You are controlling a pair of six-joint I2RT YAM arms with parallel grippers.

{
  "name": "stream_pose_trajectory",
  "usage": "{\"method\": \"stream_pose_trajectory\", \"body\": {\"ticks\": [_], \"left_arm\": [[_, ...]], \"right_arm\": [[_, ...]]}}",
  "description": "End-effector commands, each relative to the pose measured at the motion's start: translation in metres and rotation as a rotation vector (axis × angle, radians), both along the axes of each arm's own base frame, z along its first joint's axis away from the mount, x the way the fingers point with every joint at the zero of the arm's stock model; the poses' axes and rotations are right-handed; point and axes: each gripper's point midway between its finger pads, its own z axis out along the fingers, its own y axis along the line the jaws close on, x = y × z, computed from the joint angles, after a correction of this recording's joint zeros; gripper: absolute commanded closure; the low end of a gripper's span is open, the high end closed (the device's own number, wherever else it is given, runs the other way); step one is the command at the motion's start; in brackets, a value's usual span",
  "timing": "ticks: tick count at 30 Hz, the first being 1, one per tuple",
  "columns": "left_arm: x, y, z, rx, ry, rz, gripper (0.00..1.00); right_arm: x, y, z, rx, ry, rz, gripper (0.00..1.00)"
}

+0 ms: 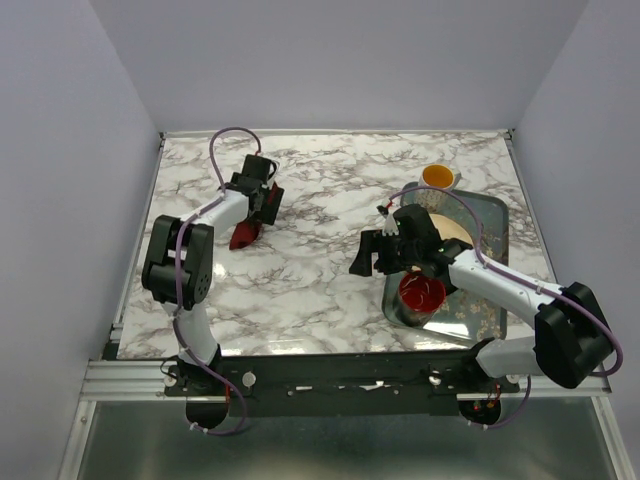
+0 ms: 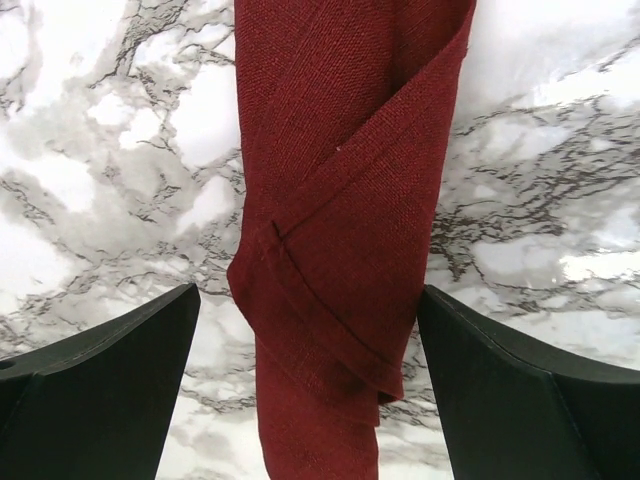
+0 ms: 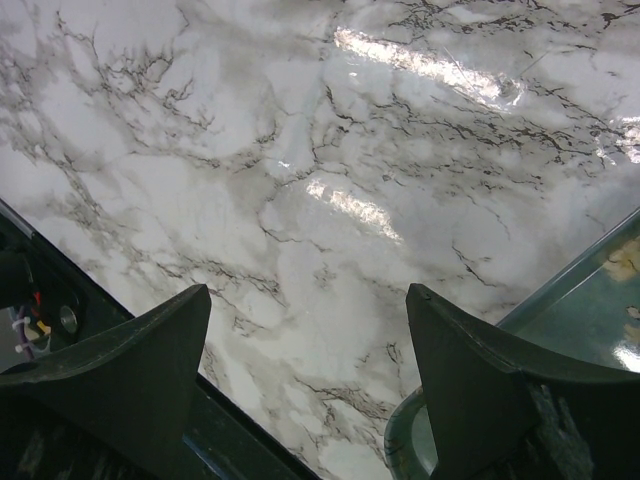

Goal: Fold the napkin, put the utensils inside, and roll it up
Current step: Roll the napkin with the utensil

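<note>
Napkin (image 2: pixel 340 250) lies rolled toward the worktop's (image 3: pixel 300 150) left edge — our left tool (image 2: pixel 308 292) gapes astride it, right tool (image 3: pixel 308 290) wide, empty.

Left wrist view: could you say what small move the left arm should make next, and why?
Probably close the left gripper on the napkin. Its jaws stand open on either side of the napkin, which lies rolled on the table with its folds overlapping, so it seems ready to grip.

left arm (image 1: pixel 222 212): extended; jaws wide | right arm (image 1: pixel 490 280): bent inward; jaws wide
</note>
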Motion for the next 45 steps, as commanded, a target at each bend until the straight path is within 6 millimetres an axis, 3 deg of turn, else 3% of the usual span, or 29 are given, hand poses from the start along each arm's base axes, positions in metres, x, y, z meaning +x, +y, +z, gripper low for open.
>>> {"method": "stream_pose_trajectory", "body": {"ticks": [1, 8, 11, 12, 15, 17, 21, 24, 28, 36, 41, 45], "left_arm": [[-0.006, -0.014, 0.022, -0.17, 0.006, 0.017, 0.01], [-0.008, -0.016, 0.033, -0.233, -0.011, 0.046, 0.02], [-0.006, -0.024, 0.036, -0.285, -0.002, 0.056, 0.11], [-0.007, -0.028, 0.038, -0.305, 0.008, 0.054, 0.21], [-0.004, -0.046, 0.044, -0.39, 0.006, 0.035, 0.37], [-0.002, -0.054, 0.045, -0.399, 0.006, 0.026, 0.36], [0.0, -0.065, 0.045, -0.39, 0.011, -0.007, 0.24], [-0.007, -0.079, 0.038, -0.375, 0.034, -0.05, 0.16], [-0.017, -0.101, 0.025, -0.35, 0.078, -0.131, 0.14], [-0.013, -0.127, -0.004, -0.298, 0.148, -0.114, 0.43], [-0.016, -0.129, -0.02, -0.275, 0.181, -0.1, 0.49], [-0.011, -0.123, -0.021, -0.248, 0.16, -0.089, 0.49]], "right_arm": [[0.004, 0.004, 0.005, 0.017, -0.017, 0.018, 0.13], [0.003, 0.007, 0.004, 0.022, -0.006, 0.023, 0.13], [0.003, 0.007, 0.003, 0.022, -0.002, 0.023, 0.13], [0.004, 0.007, 0.003, 0.023, -0.003, 0.021, 0.13], [0.003, 0.008, 0.001, 0.021, 0.003, 0.025, 0.13], [0.004, 0.009, 0.0, 0.022, 0.009, 0.024, 0.13], [0.004, 0.009, 0.002, 0.026, 0.005, 0.026, 0.13], [0.004, 0.009, 0.002, 0.024, 0.006, 0.025, 0.13], [0.004, 0.009, 0.001, 0.025, 0.011, 0.026, 0.13], [0.003, 0.009, 0.0, 0.027, 0.012, 0.023, 0.13], [0.002, 0.007, 0.0, 0.028, 0.012, 0.018, 0.13], [0.002, 0.007, -0.002, 0.024, 0.014, 0.018, 0.13]]}}
